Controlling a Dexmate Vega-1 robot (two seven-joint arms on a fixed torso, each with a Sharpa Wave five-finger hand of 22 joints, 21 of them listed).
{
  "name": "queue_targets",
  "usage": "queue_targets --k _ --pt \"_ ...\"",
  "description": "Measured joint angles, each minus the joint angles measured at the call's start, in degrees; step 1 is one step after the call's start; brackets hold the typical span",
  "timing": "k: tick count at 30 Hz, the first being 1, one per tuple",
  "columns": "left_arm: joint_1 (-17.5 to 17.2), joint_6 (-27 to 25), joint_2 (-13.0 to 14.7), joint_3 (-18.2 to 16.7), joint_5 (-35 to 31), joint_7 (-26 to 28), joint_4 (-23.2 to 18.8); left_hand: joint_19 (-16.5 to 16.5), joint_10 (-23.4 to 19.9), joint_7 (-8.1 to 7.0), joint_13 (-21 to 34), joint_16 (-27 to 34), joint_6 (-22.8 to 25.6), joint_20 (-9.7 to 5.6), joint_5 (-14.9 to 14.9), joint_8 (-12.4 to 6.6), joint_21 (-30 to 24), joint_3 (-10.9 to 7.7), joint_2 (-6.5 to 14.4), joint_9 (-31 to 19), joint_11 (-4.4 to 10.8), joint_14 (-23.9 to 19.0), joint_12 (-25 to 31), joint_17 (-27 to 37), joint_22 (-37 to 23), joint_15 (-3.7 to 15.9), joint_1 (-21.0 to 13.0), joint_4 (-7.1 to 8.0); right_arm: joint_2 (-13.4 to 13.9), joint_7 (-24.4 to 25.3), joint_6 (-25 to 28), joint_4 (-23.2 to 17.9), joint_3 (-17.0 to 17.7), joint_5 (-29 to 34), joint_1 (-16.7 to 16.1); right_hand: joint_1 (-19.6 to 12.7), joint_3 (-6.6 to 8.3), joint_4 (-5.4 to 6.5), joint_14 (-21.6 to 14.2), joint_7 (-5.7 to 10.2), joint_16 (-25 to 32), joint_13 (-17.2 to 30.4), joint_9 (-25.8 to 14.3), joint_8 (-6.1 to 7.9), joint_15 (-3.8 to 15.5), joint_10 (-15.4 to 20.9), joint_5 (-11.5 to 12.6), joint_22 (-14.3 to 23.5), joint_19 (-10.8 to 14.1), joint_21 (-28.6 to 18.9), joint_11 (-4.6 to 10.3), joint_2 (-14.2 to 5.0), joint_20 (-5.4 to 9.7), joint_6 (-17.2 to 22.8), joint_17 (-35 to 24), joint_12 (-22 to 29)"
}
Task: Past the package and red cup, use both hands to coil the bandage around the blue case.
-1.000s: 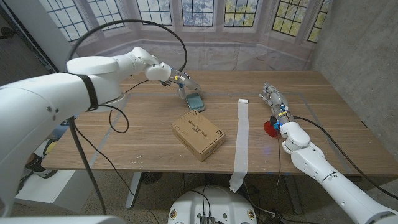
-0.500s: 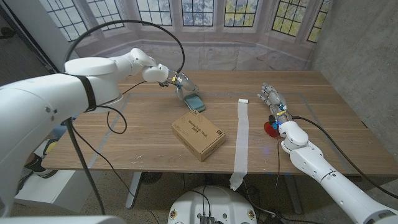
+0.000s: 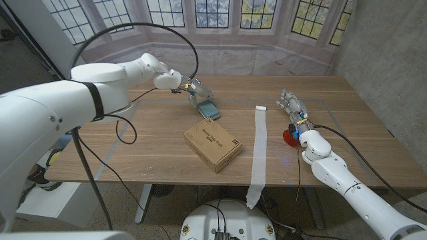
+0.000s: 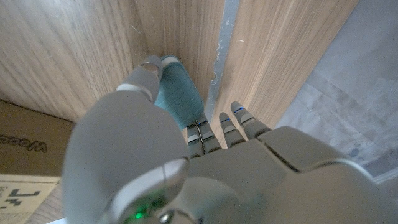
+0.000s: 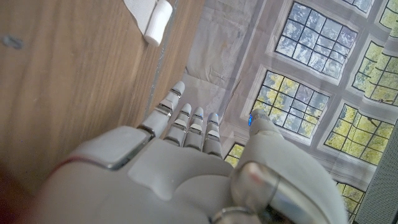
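- The blue case [image 3: 208, 109] lies just beyond the package [image 3: 213, 145]; small and rigid, probably light.
- The left hand [image 3: 194, 89] touches the case's far end; whether it grips cannot be told.
- The bandage [image 3: 259, 147], right of the package, looks soft and limp; best pinched at its rolled far end.
- The right hand [image 3: 291, 106] is empty, fingers apart, by the red cup [image 3: 290, 137].

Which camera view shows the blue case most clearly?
The left wrist view: the blue case lies close, just beyond the left hand, whose fingers partly cover it. The head view shows it small, beside that hand.
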State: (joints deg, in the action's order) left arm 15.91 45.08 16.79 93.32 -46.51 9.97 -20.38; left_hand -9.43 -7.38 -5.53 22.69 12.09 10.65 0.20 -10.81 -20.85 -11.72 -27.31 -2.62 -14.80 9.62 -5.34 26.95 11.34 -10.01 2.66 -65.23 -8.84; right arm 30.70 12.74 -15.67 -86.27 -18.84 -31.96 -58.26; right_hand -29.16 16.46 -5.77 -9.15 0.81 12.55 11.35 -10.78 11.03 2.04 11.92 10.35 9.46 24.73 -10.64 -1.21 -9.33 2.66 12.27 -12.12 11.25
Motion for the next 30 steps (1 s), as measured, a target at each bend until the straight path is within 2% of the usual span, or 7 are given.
queue_targets --k 5,8,14,19,21,28,30 --pt "-0.40 -0.20 -0.09 -0.22 0.16 0.35 -0.01 -0.21 -0.41 0.41 0.52 0.00 0.41 0.21 0.00 -0.48 0.00 0.00 0.00 -0.25 -0.41 -0.71 0.63 0.28 0.00 0.11 0.00 0.00 0.10 -0.52 0.00 0.39 0.08 -0.38 -0.04 0.00 0.00 0.00 0.00 0.00 0.00 0.00 0.00 0.00 0.00 0.00 0.00 0.00 0.00 0.00 0.00 0.00 0.00 0.00 0.00 0.00" --pt "-0.56 -0.19 -0.10 -0.30 0.27 0.40 -0.02 -0.44 -1.59 0.57 1.15 0.41 1.98 0.41 0.00 -1.63 0.00 0.01 0.00 -0.48 -0.12 -1.79 1.44 0.54 0.00 0.47 0.00 0.01 0.13 -0.82 -0.06 0.52 0.10 -0.57 -0.04 0.00 0.00 0.00 0.00 0.00 0.00 0.00 0.00 0.00 0.00 0.00 0.00 0.00 0.00 0.00 0.00 0.00 0.00 0.00 0.00 0.00" --pt "-0.77 0.25 -0.07 -0.44 0.35 1.51 -0.12 -2.73 -6.66 0.64 3.46 1.51 7.08 0.06 0.01 -5.48 -0.45 0.56 -0.02 -1.58 0.86 -6.16 5.09 1.33 0.00 1.84 -0.03 -0.07 0.28 -1.39 -0.28 0.96 0.21 -0.91 -0.03 0.00 0.00 0.00 0.00 0.00 0.00 0.00 0.00 0.00 0.00 0.00 0.00 0.00 0.00 0.00 0.00 0.00 0.00 0.00 0.01 0.00" --pt "-0.87 0.44 0.11 -0.45 0.34 1.90 -0.21 -4.31 -10.31 -0.09 4.87 2.56 10.98 -0.42 0.18 -8.67 -0.65 0.99 -0.31 -2.18 1.41 -9.95 7.89 1.99 0.00 3.53 -0.31 -0.05 0.32 -1.86 -0.35 1.04 0.23 -1.20 -0.03 0.00 0.00 0.00 0.00 0.00 0.00 0.00 0.00 0.00 0.00 0.00 0.00 0.00 0.00 0.00 0.00 0.00 0.00 0.00 0.01 0.00" --pt "-0.89 1.06 0.20 -0.45 -0.17 3.56 -0.24 -4.93 -10.89 -0.40 4.88 2.68 11.30 -0.42 -0.01 -9.33 -0.83 1.04 -0.30 -2.19 1.67 -10.78 8.69 2.13 0.01 4.03 -0.31 -0.10 0.49 -2.00 -0.37 1.20 0.26 -1.28 -0.02 0.00 0.00 0.00 0.00 0.00 0.00 0.00 0.00 0.00 0.00 0.00 0.00 0.00 0.00 0.00 0.00 0.00 0.00 0.00 0.01 0.00" --pt "-0.96 1.65 0.57 -0.45 -0.67 4.98 -0.41 -5.63 -11.50 -0.73 4.87 2.78 11.65 -0.51 -0.01 -9.55 -0.83 1.18 -0.30 -2.20 1.06 -12.59 10.26 2.65 0.00 5.01 -0.31 -0.25 0.62 -2.48 -0.45 1.29 0.29 -1.61 -0.05 0.00 -0.01 0.01 0.00 0.00 0.00 0.00 0.00 0.00 0.00 0.00 0.00 0.00 0.00 0.00 0.00 0.00 0.00 0.00 0.01 0.00" --pt "-1.01 2.37 0.66 -0.45 -1.41 7.00 -0.48 -5.63 -11.50 -0.82 4.87 2.78 11.89 -0.51 -0.01 -9.55 -0.83 1.28 -0.30 -2.20 1.05 -12.80 10.48 2.65 0.00 5.22 -0.30 -0.16 0.86 -2.63 -0.47 1.29 0.39 -1.71 -0.22 0.00 -0.01 0.01 0.00 0.00 0.00 0.00 0.00 0.00 0.00 0.00 0.00 0.00 0.00 0.00 0.00 0.00 0.00 0.00 0.01 0.00"
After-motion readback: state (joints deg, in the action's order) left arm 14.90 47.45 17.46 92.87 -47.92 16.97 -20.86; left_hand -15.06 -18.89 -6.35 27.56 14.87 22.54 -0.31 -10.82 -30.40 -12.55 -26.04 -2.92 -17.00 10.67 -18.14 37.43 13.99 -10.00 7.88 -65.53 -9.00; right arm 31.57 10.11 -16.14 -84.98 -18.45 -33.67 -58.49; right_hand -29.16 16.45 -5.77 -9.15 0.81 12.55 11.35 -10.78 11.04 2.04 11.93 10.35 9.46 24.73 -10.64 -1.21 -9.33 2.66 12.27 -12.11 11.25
